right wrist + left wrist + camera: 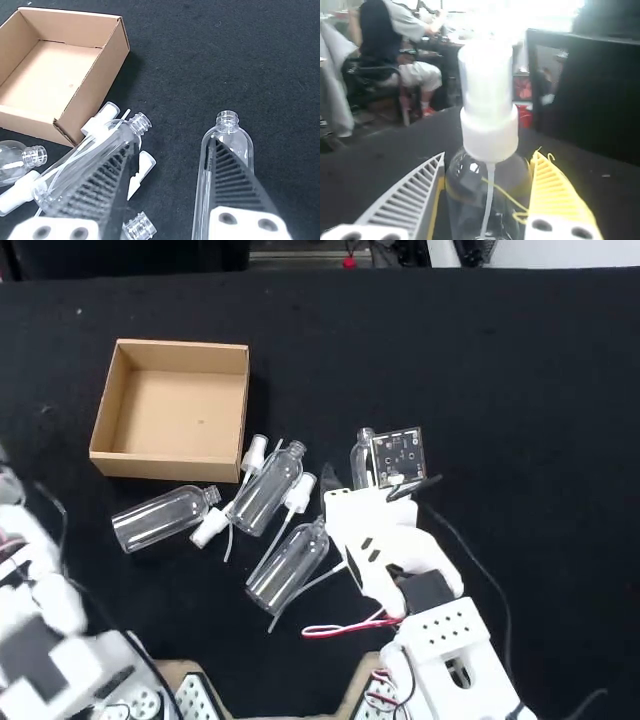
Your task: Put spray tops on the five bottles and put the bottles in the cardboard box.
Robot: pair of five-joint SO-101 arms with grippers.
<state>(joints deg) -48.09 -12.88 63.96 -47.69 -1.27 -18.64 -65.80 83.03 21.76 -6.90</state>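
- Since every bottle you can see lies outside the cardboard box point(170, 410), you can judge from the high view that the job is early. Three uncapped bottles point(268, 487) lie on the black tabletop point(500, 370) just beside the box, with loose spray tops point(300, 492) scattered among them, all within easy reach.
- From that same view your right arm point(385, 540) sits over the pile, next to a fourth bottle point(362, 452) a little apart from the rest.
- Through the left wrist view you get what the high view does not give — the left tool point(488, 155) closed around a fifth bottle point(470, 185). It is held neck-up, with a spray top point(487, 100) seated on its neck and the dip tube hanging inside. I judge it is being carried to the cardboard box. I cannot tell whether the top is screwed down tight.
- Through the right wrist view the right tool point(170, 145) stands wide and holds nothing. One finger is over a lying bottle and the other is just beside the fourth bottle, whose neck is bare — likely your next one to cap.
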